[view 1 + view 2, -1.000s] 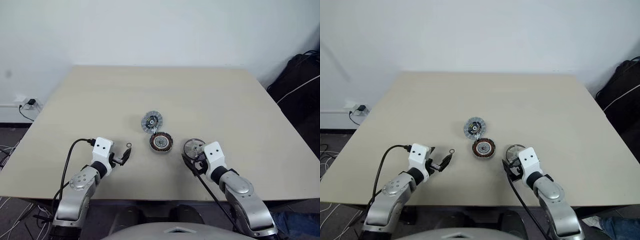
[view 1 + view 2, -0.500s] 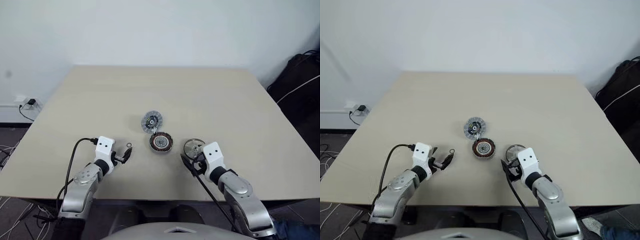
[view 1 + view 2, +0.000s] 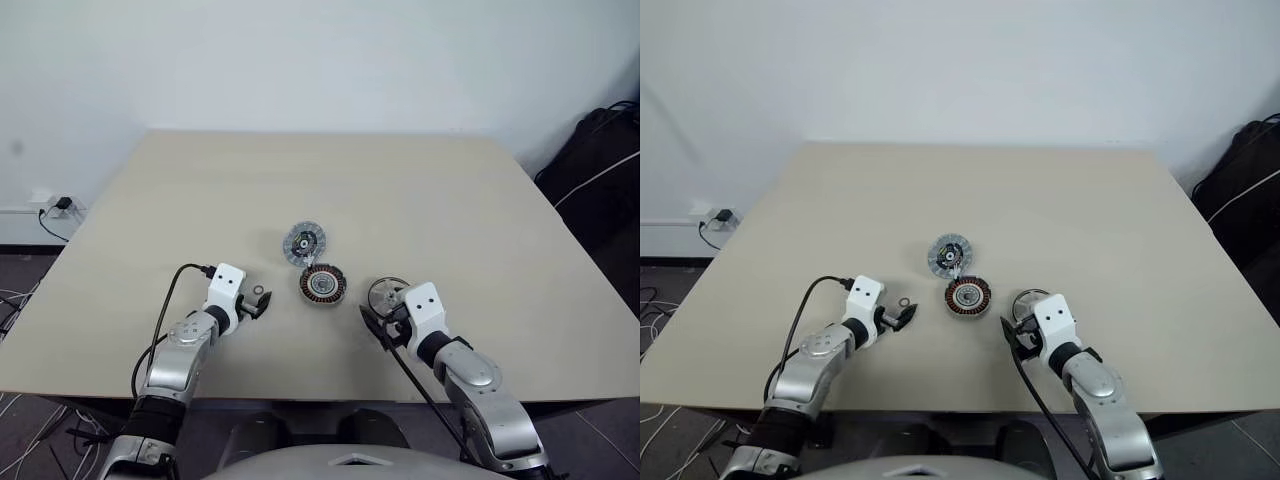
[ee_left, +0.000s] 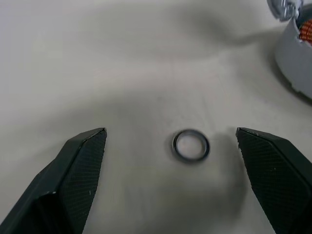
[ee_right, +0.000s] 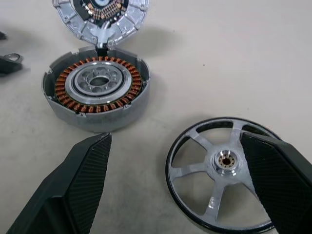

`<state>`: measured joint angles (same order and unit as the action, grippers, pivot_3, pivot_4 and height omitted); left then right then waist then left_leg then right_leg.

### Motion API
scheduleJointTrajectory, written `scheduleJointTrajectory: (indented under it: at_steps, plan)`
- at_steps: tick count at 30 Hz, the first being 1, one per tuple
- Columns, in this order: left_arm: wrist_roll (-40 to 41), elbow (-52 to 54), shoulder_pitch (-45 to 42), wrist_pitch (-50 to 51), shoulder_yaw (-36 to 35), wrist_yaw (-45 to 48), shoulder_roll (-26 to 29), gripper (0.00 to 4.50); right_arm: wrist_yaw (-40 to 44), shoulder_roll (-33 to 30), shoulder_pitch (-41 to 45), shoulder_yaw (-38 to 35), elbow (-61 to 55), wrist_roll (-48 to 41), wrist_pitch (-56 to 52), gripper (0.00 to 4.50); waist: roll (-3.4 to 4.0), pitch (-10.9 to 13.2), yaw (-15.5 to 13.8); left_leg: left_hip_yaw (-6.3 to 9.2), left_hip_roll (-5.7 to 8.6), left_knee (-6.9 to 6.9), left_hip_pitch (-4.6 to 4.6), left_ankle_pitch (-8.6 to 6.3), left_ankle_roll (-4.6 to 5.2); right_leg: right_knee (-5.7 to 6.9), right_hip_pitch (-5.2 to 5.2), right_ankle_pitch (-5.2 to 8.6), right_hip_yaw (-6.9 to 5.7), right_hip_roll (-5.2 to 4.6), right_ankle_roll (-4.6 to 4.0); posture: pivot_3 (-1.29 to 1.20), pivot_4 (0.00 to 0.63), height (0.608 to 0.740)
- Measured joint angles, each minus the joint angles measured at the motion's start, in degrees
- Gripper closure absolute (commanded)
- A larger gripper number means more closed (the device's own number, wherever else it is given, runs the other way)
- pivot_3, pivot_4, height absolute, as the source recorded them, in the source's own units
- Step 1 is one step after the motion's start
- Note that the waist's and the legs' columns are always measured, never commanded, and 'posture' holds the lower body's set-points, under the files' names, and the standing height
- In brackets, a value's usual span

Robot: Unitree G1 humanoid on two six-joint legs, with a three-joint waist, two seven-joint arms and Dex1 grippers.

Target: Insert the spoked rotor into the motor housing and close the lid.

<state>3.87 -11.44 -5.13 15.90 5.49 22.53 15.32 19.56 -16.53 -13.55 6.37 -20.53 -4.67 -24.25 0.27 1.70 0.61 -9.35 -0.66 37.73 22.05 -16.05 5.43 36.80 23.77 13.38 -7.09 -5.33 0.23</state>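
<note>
Lying flat on the table [image 3: 420,190]: rotor [image 5: 228,173], beside the housing [image 5: 97,90], not yet inserted; lid [image 3: 304,243] just behind, still off. Hovering spread and empty: right tool [image 5: 195,195] over rotor, left tool [image 4: 175,161] around a small ring [image 4: 191,145].

Motor housing [image 5: 96,92]: grey shell, copper-orange windings. Spoked rotor [image 5: 225,171]: silver spokes, dark rim. Lid [image 5: 101,17]: silver-grey. Desk [image 3: 420,200]: beige.

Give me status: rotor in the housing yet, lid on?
Done: nothing. The spoked rotor lies on the table beside the motor housing, whose windings are exposed; the lid lies behind it. In hand: nothing, both pincers open. Left: insert rotor, close lid.
</note>
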Motion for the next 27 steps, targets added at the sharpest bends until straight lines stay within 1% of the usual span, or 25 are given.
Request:
scheduleJointTrajectory:
  at_steps: [4,10,13,17,21,23,27]
  plan:
    - [-1.27,-2.74,-1.53,-1.19,0.32,-0.28,-0.31,0.02,-0.01,-0.03,-0.04,-0.15,0.1,0.01,0.04,0.02,0.0,-0.01,0.02,0.0,0.0,0.0,0.0,0.0,0.0,0.0,0.0,-0.02,0.0,0.0,-0.03,0.0,0.0,0.74]
    - [-2.0,-4.07,-2.45,-1.63,0.65,-0.8,-0.5,0.02,-0.11,-0.07,-0.12,-0.21,0.12,0.06,0.09,0.02,-0.02,-0.02,0.01,0.0,0.0,0.1,0.0,0.0,0.0,0.04,-0.03,-0.05,-0.01,-0.02,-0.03,0.0,0.0,0.74]
    - [-2.76,-4.05,-2.49,-1.58,0.83,-0.91,-0.49,0.61,-0.38,-0.06,-0.23,-0.21,0.12,0.08,0.14,0.0,-0.04,-0.08,0.03,0.0,0.0,0.13,-0.02,0.01,-0.01,0.06,-0.05,-0.04,0.0,-0.04,0.06,0.0,0.0,0.74]
    - [-2.8,-3.71,-1.89,-1.46,1.18,-0.91,-0.49,1.91,-0.72,-0.05,-0.32,-0.21,0.12,0.08,0.25,0.0,-0.1,-0.13,0.35,0.0,-0.02,0.12,-0.06,0.04,-0.07,0.09,-0.05,-0.05,0.0,-0.04,0.07,0.0,0.0,0.74]
    - [-2.71,-1.2,0.48,-1.14,1.15,-1.09,-0.25,3.23,-0.76,-0.02,-0.36,-0.19,0.33,0.07,0.36,0.0,-0.1,-0.16,0.84,0.0,-0.06,0.08,-0.09,0.05,-0.09,0.11,-0.04,-0.02,-0.01,0.01,0.01,0.0,0.0,0.74]
    - [-2.66,0.3,1.88,-0.95,0.9,-1.19,0.18,3.79,-0.76,-0.02,-0.38,-0.19,0.48,0.07,0.4,0.0,-0.1,-0.17,1.03,0.0,-0.07,0.05,-0.1,0.05,-0.09,0.11,-0.03,-0.01,-0.01,0.02,-0.02,0.0,0.0,0.74]
    - [-1.63,5.31,5.84,1.2,-0.77,-1.02,1.66,3.83,-0.75,-0.01,-0.43,-0.18,0.66,0.08,0.43,0.0,-0.09,-0.18,1.47,0.0,-0.08,-0.03,-0.12,0.05,-0.09,0.11,-0.02,0.03,-0.01,0.03,-0.09,0.0,0.0,0.74]
